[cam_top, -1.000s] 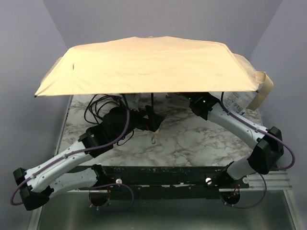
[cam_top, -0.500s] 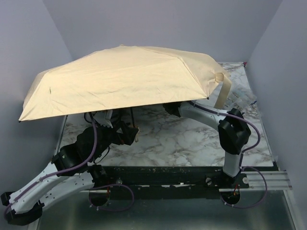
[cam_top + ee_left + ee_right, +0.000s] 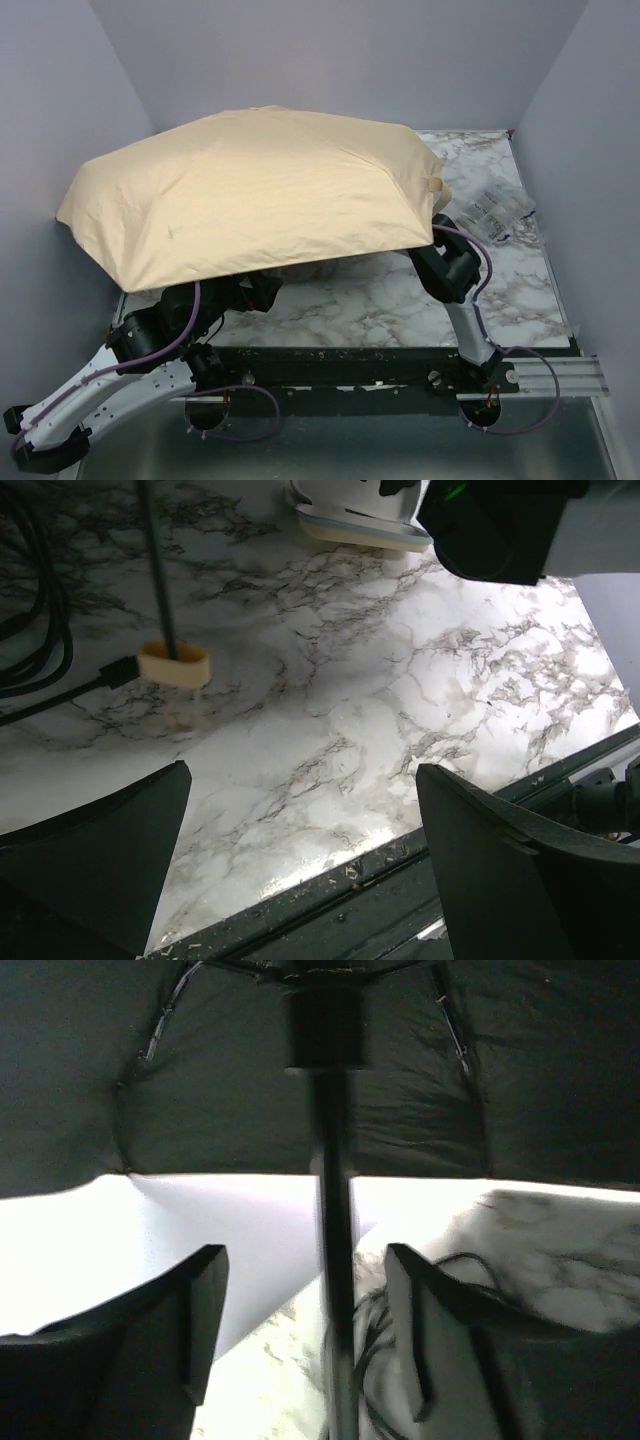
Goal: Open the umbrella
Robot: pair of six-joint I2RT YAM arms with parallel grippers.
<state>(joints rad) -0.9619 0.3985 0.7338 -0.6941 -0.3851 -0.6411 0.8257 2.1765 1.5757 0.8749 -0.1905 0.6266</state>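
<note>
Top external: the umbrella (image 3: 250, 190) spread open, tan and domed.

The umbrella (image 3: 260, 190) no longer spans the table high and flat. Its canopy now sits lower, tipped down toward the near-left corner and shifted to the left edge, which bares the far-right corner. Its strap (image 3: 437, 183) shows only as a short tab instead of dangling. The right arm (image 3: 455, 275) is folded in from the right edge, and the left arm (image 3: 150, 340) is drawn back toward the near-left corner.
</note>
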